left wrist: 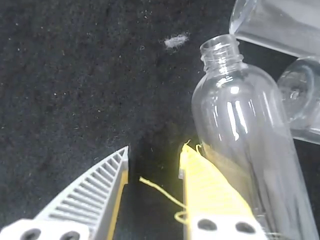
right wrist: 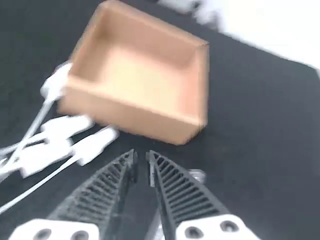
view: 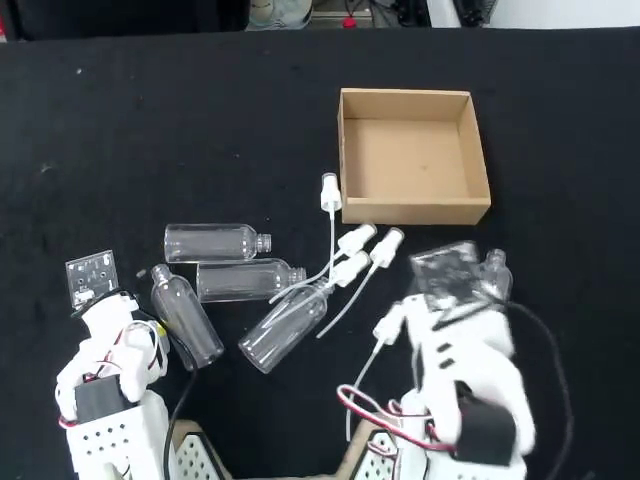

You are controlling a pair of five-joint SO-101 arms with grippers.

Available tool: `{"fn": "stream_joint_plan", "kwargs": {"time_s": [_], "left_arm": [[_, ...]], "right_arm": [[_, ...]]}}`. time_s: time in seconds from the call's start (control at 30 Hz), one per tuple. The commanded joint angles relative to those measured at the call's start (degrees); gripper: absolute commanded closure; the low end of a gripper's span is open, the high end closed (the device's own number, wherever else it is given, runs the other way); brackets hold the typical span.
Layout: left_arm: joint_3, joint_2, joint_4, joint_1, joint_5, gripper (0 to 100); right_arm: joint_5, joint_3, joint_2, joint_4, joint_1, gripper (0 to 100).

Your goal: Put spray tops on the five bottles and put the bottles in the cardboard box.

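Note:
The cardboard box (view: 415,155) stands open at the back right, also ahead of my right gripper (right wrist: 141,160). That gripper is shut, with nothing between its tips. A bottle neck (right wrist: 197,175) peeks out just past one finger, and that bottle (view: 496,273) lies beside my right arm (view: 465,370). Two clear bottles (view: 215,242) (view: 248,280) (view: 285,325) lie uncapped in the middle, and a third there has a spray top in its neck. A further bottle (view: 185,315) (left wrist: 240,135) lies against the yellow finger (left wrist: 200,185) of my left gripper (left wrist: 155,160), which is open on bare cloth. Several white spray tops (view: 357,238) (right wrist: 92,142) lie loose near the box.
A black cloth (view: 150,130) covers the table, with bare room at the left and back. One spray top (view: 388,322) with its long tube lies close to my right arm. My left arm (view: 110,360) sits at the front left.

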Motion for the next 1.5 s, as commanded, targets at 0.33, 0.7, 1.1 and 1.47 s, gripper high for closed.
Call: {"fn": "stream_joint_plan", "kwargs": {"time_s": [0.33, 0.7, 1.1, 1.47], "left_arm": [[1.3, -0.4, 0.4, -0.7, 0.0, 84], [1.3, -0.4, 0.4, -0.7, 0.0, 84], [1.3, -0.4, 0.4, -0.7, 0.0, 84], [1.3, -0.4, 0.4, -0.7, 0.0, 84]], "right_arm": [[-8.7, -29.4, 56.3, -0.5, 14.7, 82.4], [-9.1, -42.9, 79.8, 8.5, 17.4, 69.8], [-9.0, -49.5, 99.6, 7.7, 17.4, 72.0], [-8.8, -52.3, 112.1, 4.5, 18.4, 72.2]]}}
